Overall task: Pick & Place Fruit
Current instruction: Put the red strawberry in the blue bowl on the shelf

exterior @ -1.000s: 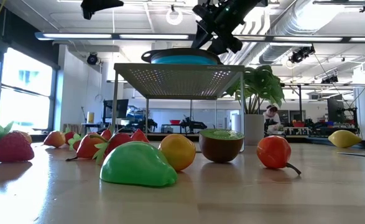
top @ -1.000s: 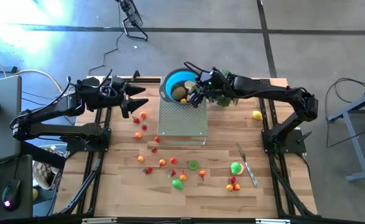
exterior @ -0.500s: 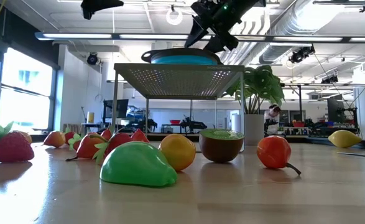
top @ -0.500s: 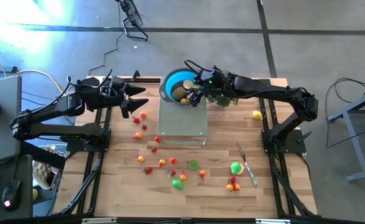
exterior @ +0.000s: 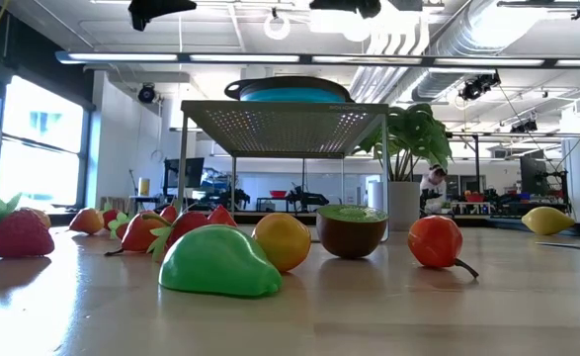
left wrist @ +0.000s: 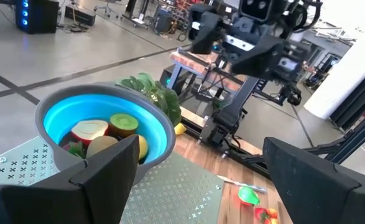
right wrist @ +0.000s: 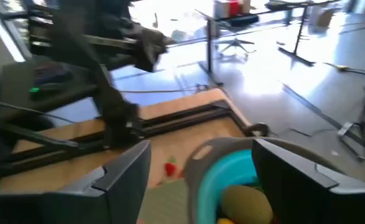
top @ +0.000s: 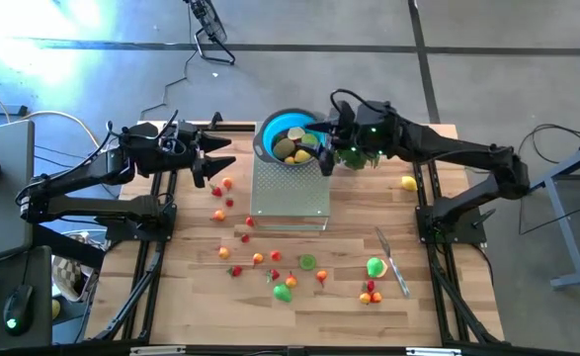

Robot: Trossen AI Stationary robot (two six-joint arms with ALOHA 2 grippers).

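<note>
Blue and round, the bowl (top: 286, 136) sits on top of a metal rack (top: 290, 188) with tiny holes, at the far side of the wooden table (top: 191, 297). Some fruit (left wrist: 104, 132) is already in the bowl: a red piece, a green and brown one, and yellow ones.

The right gripper (top: 325, 151) is up in the air just beside the bowl, over the rack's far right corner. Its two fingers (right wrist: 117, 174) are spread apart and they hold nothing.

The left gripper (top: 217, 146) waits above the table's far left part, pointing at the bowl. Its fingers (left wrist: 101, 177) are wide apart too, with nothing between them.

More fruit (top: 258, 258) lies on the table near the front. A green pear (exterior: 220, 262), an orange (exterior: 283, 240), a cut brown kiwi (exterior: 352, 229) and strawberries (exterior: 13, 230) sit close together. A yellow lemon (top: 408, 182) lies alone on the right. A silver knife (top: 393, 260) lies near a green fruit (top: 374, 266). A leafy plant (top: 354, 158) stands just right of the rack's far end, by the right arm.
</note>
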